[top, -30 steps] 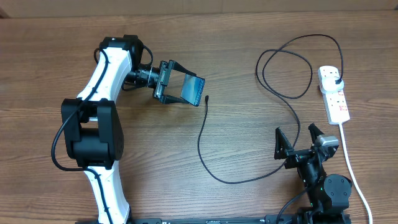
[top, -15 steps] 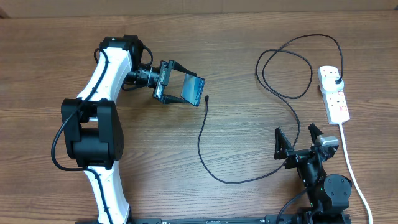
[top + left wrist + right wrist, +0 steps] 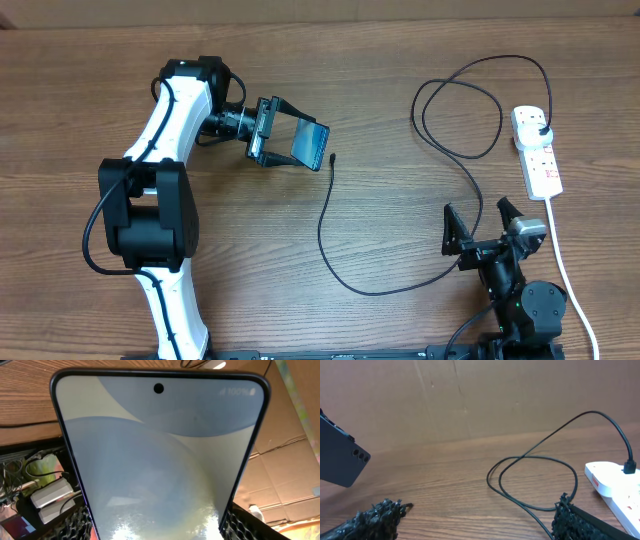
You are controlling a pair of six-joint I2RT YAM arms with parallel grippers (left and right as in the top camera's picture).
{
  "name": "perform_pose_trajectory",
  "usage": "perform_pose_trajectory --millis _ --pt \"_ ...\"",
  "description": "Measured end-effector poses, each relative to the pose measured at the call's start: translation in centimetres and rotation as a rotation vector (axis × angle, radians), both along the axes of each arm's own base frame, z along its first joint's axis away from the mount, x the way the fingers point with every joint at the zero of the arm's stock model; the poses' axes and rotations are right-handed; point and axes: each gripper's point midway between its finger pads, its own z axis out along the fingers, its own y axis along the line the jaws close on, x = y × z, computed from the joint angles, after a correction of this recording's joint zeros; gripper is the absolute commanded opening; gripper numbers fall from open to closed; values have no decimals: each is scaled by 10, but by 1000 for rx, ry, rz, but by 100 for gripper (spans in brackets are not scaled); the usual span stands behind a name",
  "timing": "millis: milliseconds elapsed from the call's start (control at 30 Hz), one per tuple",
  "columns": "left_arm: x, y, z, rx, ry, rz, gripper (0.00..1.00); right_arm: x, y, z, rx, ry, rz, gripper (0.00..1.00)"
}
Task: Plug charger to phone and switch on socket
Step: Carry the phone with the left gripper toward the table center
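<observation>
Nothing has moved since the earlier frames. The left gripper [image 3: 295, 142] stays clamped on the phone [image 3: 312, 146], held aloft, its long axis running rightward with the camera end nearest the charger [image 3: 320, 220] tip. The right gripper [image 3: 478, 225] has its fingers spread apart.

Left arm [image 3: 165, 150] is showing white curved shells over bulky black joint housings, with a thin black cable [image 3: 88, 235] looping off the lower joint. Left tool [image 3: 305, 145] is reading all black, its fingers [image 3: 75, 520] lined with knobbly black padding. Right arm [image 3: 520, 295] is looking black throughout with a small grey block [image 3: 527, 228] near the wrist, and right tool [image 3: 478, 225] is carrying two pointed black fingers [image 3: 370, 517] with the same rough padding.
</observation>
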Motion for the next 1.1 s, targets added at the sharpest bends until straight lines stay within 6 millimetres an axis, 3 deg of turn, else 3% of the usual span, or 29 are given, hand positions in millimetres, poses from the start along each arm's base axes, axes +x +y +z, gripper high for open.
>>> perform_pose_trajectory --millis 1100 --pt "-2 -4 -4 20 -26 -24 68 -2 8 1 12 0 46 100"
